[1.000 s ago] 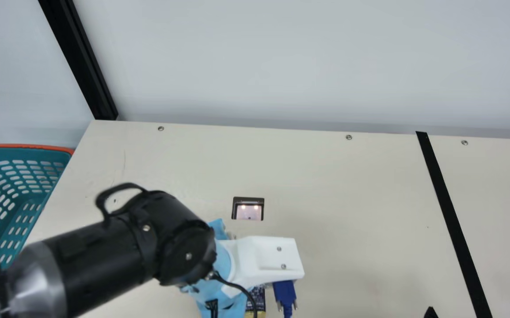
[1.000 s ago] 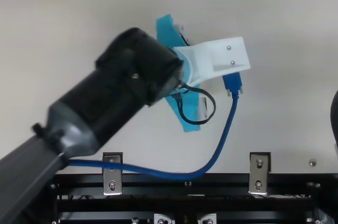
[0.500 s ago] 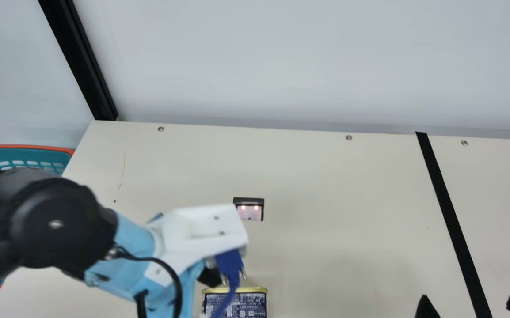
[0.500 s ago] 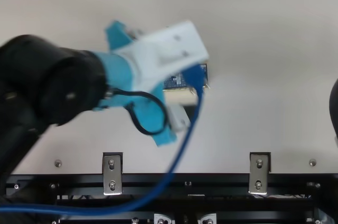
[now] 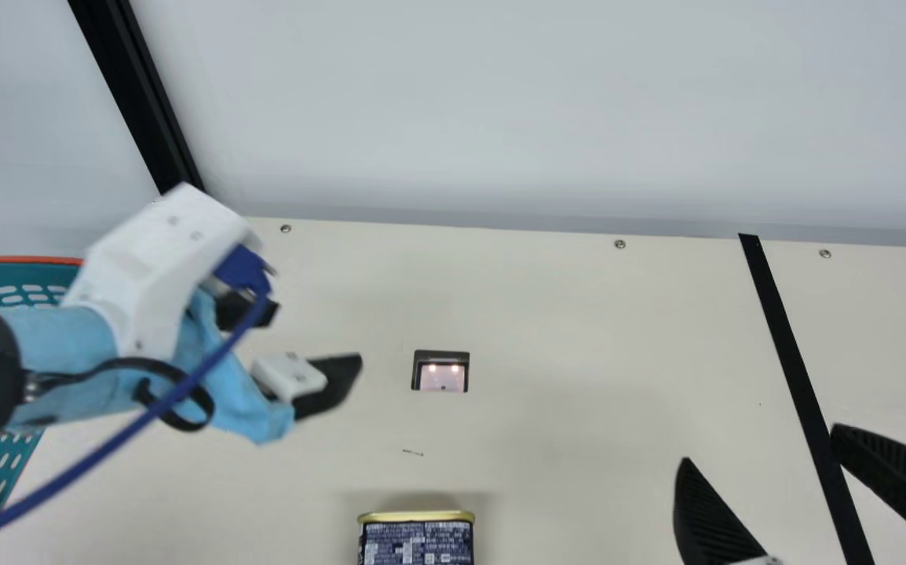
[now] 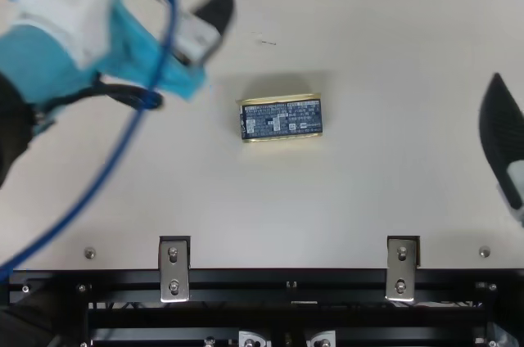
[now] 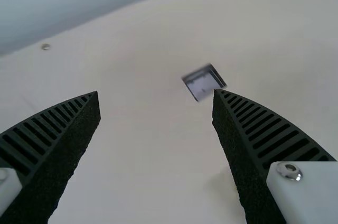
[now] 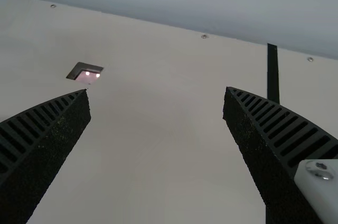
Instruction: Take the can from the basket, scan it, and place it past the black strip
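In the main view my left gripper (image 5: 316, 341) is open and held over the table's left part, between the basket (image 5: 21, 463) and the scanner window (image 5: 443, 375). The left wrist view also has my left gripper (image 7: 156, 93) with its fingers wide apart and nothing between them. A dark blue can (image 6: 281, 119) with gold rims lies on the table, below the scanner window in the top view. My right gripper (image 5: 759, 447) stands open near the black strip (image 5: 798, 377); in the right wrist view the right gripper (image 8: 157, 89) holds nothing.
A blue cable (image 6: 123, 146) trails from the left wrist down across the table's left side. Metal brackets (image 6: 174, 269) sit at the table's near edge. A pale wall (image 5: 500, 110) rises behind the far edge.
My left gripper has moved away from the can, up and to the left, uncovering the can on the table. The right gripper has come farther into the main view from the bottom right.
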Available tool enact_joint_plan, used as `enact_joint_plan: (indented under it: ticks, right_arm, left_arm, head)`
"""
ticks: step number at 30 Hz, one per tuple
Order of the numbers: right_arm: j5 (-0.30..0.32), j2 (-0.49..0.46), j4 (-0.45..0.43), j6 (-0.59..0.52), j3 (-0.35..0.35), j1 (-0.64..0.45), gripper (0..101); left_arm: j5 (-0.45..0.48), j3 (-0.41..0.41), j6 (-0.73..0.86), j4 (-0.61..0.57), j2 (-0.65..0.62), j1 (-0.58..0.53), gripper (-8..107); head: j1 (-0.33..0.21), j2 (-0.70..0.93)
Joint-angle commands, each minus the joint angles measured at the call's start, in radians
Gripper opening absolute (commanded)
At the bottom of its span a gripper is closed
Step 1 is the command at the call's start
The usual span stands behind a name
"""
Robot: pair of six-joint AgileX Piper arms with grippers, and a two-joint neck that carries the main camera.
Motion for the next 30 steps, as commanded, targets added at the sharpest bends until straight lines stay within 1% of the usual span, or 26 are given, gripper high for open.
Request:
enact_joint_plan:
  ticks: [1, 4, 8, 16, 20, 23, 26, 30]
  right_arm:
    - [0.019, 0.055, 0.019, -0.035, -0.043, 0.025, 101]
    - [0.047, 0.106, 0.057, -0.096, -0.096, 0.045, 101]
    - [0.09, 0.172, 0.124, -0.198, -0.165, 0.055, 101]
    - [0.191, 0.315, 0.285, -0.45, -0.304, 0.017, 101]
    - [0.265, 0.391, 0.36, -0.581, -0.376, -0.02, 101]
    - [0.33, 0.446, 0.398, -0.668, -0.428, -0.047, 101]
    - [0.392, 0.497, 0.417, -0.735, -0.476, -0.065, 101]
    - [0.466, 0.555, 0.414, -0.785, -0.533, -0.064, 101]
  left_arm:
    - [-0.103, 0.019, -0.078, 0.02, -0.021, 0.029, 90]
    - [-0.149, 0.045, -0.125, 0.039, -0.057, 0.062, 90]
    - [-0.187, 0.078, -0.167, 0.048, -0.106, 0.109, 90]
    - [-0.213, 0.154, -0.19, 0.006, -0.208, 0.207, 90]
    - [-0.218, 0.202, -0.175, -0.038, -0.259, 0.255, 90]
    - [-0.226, 0.244, -0.155, -0.074, -0.296, 0.288, 90]
    - [-0.236, 0.287, -0.13, -0.11, -0.333, 0.318, 90]
    - [-0.261, 0.349, -0.091, -0.154, -0.382, 0.348, 90]
  head:
    - [-0.009, -0.01]
    - [-0.009, -0.01]
    - [-0.009, -0.01]
    - [-0.009, -0.01]
    - [-0.009, -0.01]
    - [-0.009, -0.01]
    - [-0.009, -0.01]
    - [-0.009, -0.01]
